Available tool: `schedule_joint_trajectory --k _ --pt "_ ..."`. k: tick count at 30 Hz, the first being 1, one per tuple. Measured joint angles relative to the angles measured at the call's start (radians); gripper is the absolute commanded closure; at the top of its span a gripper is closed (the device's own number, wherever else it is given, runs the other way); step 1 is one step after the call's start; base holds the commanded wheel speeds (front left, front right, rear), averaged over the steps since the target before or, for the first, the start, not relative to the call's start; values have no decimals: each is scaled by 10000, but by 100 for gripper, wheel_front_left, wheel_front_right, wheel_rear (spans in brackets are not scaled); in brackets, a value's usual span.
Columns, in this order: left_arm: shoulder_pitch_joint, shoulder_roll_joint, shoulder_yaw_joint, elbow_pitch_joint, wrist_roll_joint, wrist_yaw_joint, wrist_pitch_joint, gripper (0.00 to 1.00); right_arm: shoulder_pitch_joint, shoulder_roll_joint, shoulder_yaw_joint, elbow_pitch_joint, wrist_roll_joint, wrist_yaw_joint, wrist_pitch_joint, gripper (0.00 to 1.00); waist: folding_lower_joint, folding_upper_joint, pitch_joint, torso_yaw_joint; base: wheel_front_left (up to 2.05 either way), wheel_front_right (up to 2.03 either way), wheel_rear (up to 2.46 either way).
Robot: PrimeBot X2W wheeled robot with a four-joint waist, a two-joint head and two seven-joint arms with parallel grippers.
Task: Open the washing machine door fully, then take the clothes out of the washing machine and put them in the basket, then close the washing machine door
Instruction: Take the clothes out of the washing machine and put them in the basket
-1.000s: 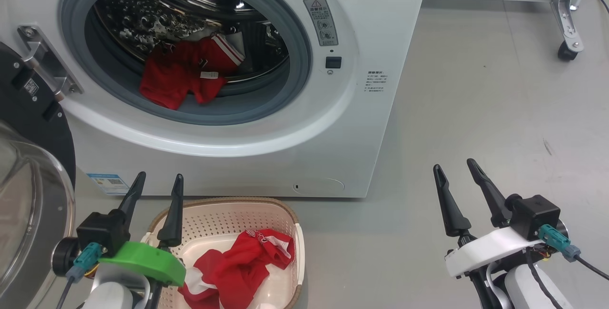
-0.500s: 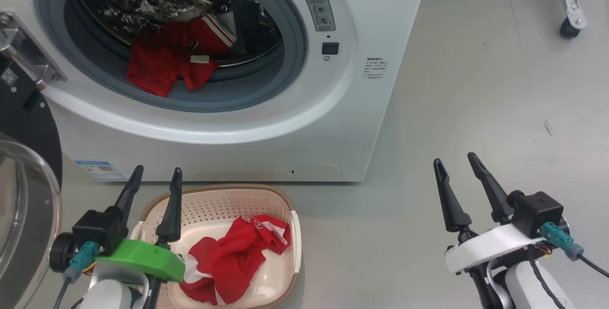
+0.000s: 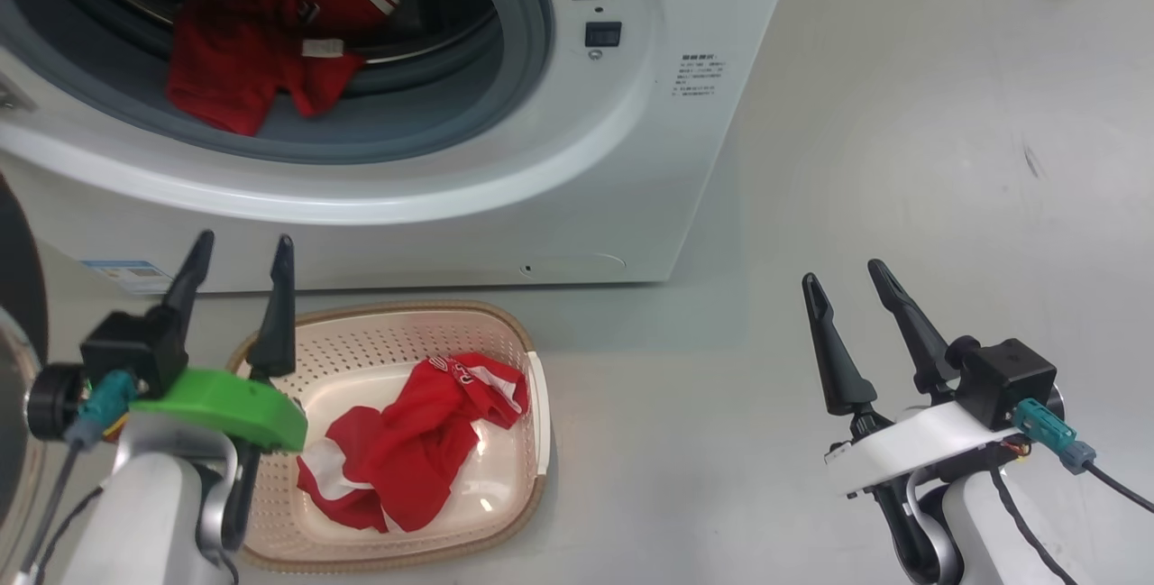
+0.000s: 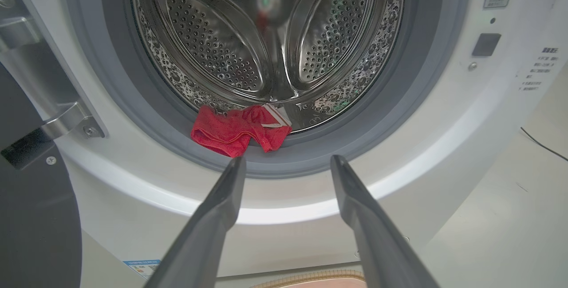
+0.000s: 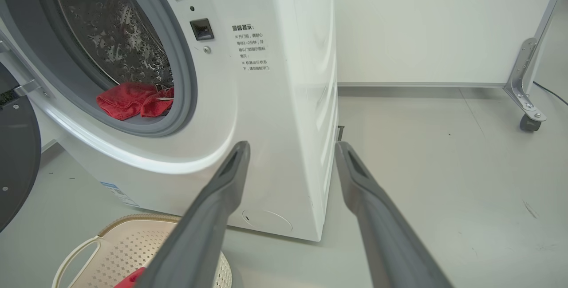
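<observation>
The white washing machine (image 3: pixel 541 161) stands with its door (image 3: pixel 16 269) swung wide to the left, black rim at the picture's edge. Red clothes (image 3: pixel 243 71) lie at the front of the steel drum, on the grey seal. In the left wrist view these clothes (image 4: pixel 237 130) sit just beyond my open left gripper (image 4: pixel 288 159). The cream basket (image 3: pixel 505 333) rests on the floor before the machine with more red clothes (image 3: pixel 406 450) in it. My left gripper (image 3: pixel 243 241) hovers open over the basket's left rim. My right gripper (image 3: pixel 843 272) hangs open over bare floor at the right.
Grey floor spreads to the right of the machine. A metal leg with a caster wheel (image 5: pixel 528 123) stands at the far right by a white panel. A thin cable (image 4: pixel 541 144) lies on the floor. The open door (image 5: pixel 13 159) blocks the left side.
The head camera has tilted down, so the machine has slid up and left in the picture. Both grippers stay open and empty. The clothes lie as before.
</observation>
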Motion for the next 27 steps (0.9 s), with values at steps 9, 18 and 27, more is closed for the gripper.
schedule_joint_trajectory --k 9,18,27 --pt "-1547 180 658 268 -203 554 1131 0 -474 174 242 -36 -6 12 -2 0 0 0 860 -539 0 0 0" --pt "-2940 840 917 934 -100 961 2328 0 -831 364 401 29 -4 40 -6 0 0 0 1562 -1297 0 0 0" --pt "-4010 1547 556 1904 738 1089 3377 0 -1162 529 531 274 15 130 -84 0 0 0 2078 -2000 0 0 0"
